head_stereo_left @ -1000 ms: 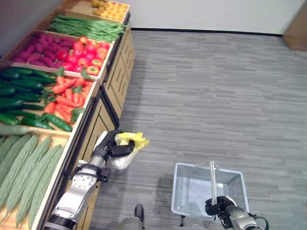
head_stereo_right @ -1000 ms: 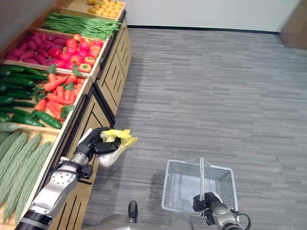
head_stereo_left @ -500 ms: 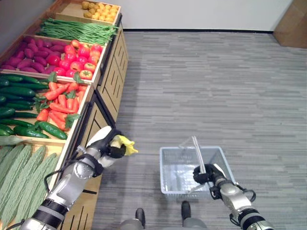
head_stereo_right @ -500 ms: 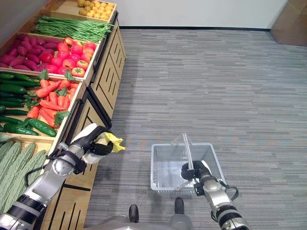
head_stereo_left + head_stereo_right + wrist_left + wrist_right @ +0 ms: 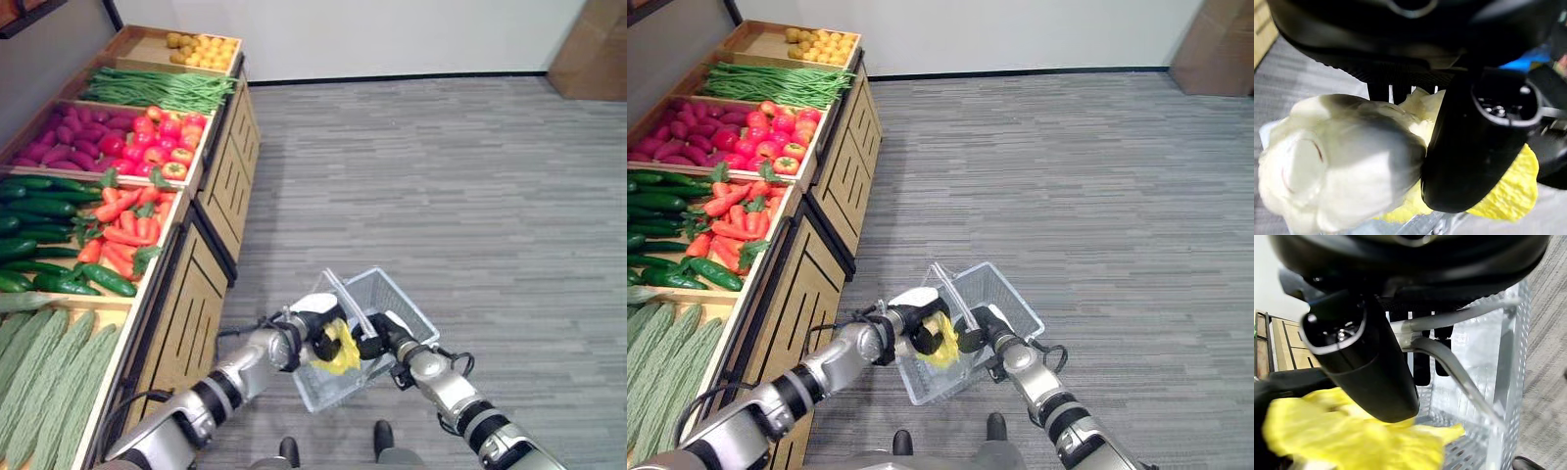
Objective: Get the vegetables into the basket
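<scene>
Cabbage (image 5: 338, 345) (pale white stem, yellow leaves) held over the near rim of the basket (image 5: 402, 302), gripped by the left hand (image 5: 312, 328) with thumb and fingers curled round it. Seen close in the left wrist view (image 5: 1347, 166): stem end toward the camera, yellow leaf (image 5: 1508, 193) spreading behind the thumb. Just beside it, right hand (image 5: 377, 338) clenched round the basket's metal handle (image 5: 1459, 377), carrying the wire basket tilted above the grey floor (image 5: 470, 186). Leaves hanging partly inside the basket, by the right wrist view (image 5: 1352, 435).

Off to the left, wooden produce stand (image 5: 211, 284) with crates in a row. Nearest, long pale green gourds (image 5: 49, 372). Next, dark cucumbers (image 5: 39, 235) beside carrots (image 5: 127, 215). Farther on, purple sweet potatoes (image 5: 83, 137) next to red tomatoes (image 5: 162, 137). Then green beans (image 5: 157, 90), and farthest, small orange-yellow fruits beside some brown ones. Brown box (image 5: 593, 49) at the far right by the wall.
</scene>
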You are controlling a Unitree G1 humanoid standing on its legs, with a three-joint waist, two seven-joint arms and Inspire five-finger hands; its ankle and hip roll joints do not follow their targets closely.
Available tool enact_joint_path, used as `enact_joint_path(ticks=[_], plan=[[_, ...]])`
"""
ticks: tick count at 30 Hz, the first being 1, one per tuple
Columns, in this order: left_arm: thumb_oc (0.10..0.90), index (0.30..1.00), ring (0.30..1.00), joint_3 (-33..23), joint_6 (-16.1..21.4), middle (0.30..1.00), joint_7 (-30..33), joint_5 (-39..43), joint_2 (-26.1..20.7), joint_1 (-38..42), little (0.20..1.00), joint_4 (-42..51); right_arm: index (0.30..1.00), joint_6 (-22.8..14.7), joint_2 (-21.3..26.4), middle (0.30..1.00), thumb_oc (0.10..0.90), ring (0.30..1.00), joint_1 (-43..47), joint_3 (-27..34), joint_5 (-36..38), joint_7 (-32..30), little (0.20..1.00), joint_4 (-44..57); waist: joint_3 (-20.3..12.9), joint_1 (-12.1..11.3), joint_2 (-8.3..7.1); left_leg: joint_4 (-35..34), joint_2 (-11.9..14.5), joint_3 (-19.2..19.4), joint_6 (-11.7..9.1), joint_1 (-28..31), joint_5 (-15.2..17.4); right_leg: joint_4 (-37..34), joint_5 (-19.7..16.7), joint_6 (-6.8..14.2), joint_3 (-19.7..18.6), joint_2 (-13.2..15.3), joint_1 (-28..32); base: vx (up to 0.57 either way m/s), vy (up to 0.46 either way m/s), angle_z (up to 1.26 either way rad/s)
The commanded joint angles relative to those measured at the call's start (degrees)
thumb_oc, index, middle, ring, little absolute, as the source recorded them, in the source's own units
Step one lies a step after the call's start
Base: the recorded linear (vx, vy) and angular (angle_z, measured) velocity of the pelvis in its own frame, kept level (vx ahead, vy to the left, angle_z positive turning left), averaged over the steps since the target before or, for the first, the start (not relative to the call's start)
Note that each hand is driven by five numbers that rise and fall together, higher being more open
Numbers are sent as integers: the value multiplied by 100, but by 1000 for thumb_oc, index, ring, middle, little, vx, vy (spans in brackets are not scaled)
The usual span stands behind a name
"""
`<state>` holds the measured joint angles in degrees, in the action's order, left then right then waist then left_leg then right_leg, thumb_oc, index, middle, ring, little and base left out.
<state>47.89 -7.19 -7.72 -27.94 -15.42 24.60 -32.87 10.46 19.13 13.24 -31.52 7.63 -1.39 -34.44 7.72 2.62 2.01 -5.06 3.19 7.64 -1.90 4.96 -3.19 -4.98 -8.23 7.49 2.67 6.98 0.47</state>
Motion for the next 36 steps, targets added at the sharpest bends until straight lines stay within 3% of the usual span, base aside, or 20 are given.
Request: enact_joint_path(ticks=[1, 6, 12, 13, 14, 30, 33, 36], plan=[[400, 300, 300, 98, 109, 300, 322, -519, 78, 1022, 300, -615, 300, -759, -123, 300, 400, 300, 673, 136, 208, 63, 300, 1022, -240, -108, -84, 291, 68, 31, -218, 32, 318, 404, 648, 171, 71, 18, 147, -28, -17, -18], [400, 300, 300, 208, 103, 300, 225, -782, 236, 1007, 300, -1141, 300, -799, -45, 300, 400, 300, 481, 24, 309, 227, 300, 1545, -227, -27, -71, 144, 120, 96, -262, 61, 233, 361, 623, 175, 71, -6, 120, 5, -11, -8], [400, 300, 300, 168, 227, 300, 126, -858, 247, 1070, 300, -1248, 300, -888, 255, 300, 400, 300, 0, 184, 1017, 575, 300, 2368, -198, 79, -36, 102, 126, 120, -290, 89, 225, 322, 624, 174, 98, -24, 132, 0, 0, 0], [567, 533, 533, 178, 249, 533, 101, -880, 235, 1066, 533, -1199, 300, -883, 305, 300, 400, 300, -37, 201, 1012, 579, 300, 2423, -201, 84, -32, 98, 130, 123, -292, 99, 229, 310, 618, 175, 101, -25, 143, 0, 0, 0], [900, 1000, 1000, 182, 263, 1000, 101, -911, 209, 1069, 1000, -1150, 300, -897, 323, 300, 400, 300, -76, 212, 1038, 593, 300, 2449, -203, 87, -33, 95, 131, 127, -293, 110, 235, 304, 615, 177, 103, -27, 149, 0, 0, 0], [900, 1000, 1000, 193, 280, 1000, 42, -587, 319, 962, 1000, -902, 300, -807, 292, 300, 400, 300, -220, 232, 707, 557, 300, 1763, -276, 48, -69, 107, 135, 87, -285, 206, 283, 255, 652, 168, 149, -32, 324, 0, 0, 1], [900, 1000, 1000, 79, 273, 1000, 39, -424, 194, 949, 1000, -704, 300, -762, 281, 300, 400, 300, -284, 301, 546, 524, 300, 1451, -292, 26, -54, 97, 139, 84, -291, 207, 271, 231, 633, 165, 164, -31, 326, 0, 0, 0], [900, 1000, 1000, -172, 284, 1000, -56, -123, -236, 836, 1000, -204, 300, -748, 395, 300, 400, 300, -487, 624, 327, 450, 300, 1093, -316, 3, -12, 68, 149, 56, -312, 181, 243, 192, 603, 172, 205, -19, 307, 1, -4, 1]])
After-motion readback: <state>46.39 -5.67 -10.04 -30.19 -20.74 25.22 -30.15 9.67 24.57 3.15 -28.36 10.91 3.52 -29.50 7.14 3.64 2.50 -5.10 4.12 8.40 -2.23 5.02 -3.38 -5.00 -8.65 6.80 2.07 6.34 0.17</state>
